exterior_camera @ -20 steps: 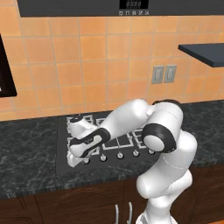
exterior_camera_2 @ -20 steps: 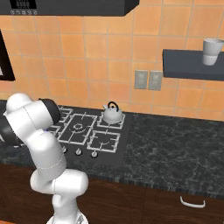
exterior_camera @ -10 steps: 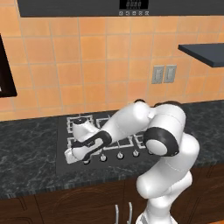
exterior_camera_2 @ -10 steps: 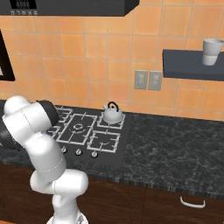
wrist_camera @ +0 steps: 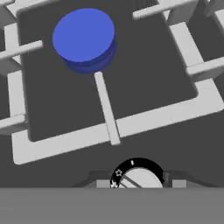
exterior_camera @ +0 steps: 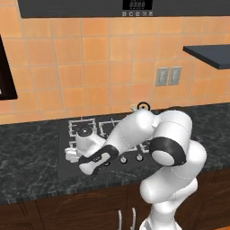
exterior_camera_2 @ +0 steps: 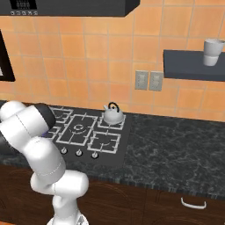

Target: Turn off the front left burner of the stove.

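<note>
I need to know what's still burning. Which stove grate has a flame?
The small square grate right above the knob in the hand view: a round blue flame disc sits in its centre. The middle grate and the right front one show none.

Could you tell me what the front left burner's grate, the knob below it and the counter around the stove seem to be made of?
The front left burner grate: matte grey, flat bars, likely painted metal. The knob: pale silver with a dark marked ring, probably brushed metal. The counter: dark speckled stone, granite-like. The stove surface looks flat black, maybe glass.
</note>
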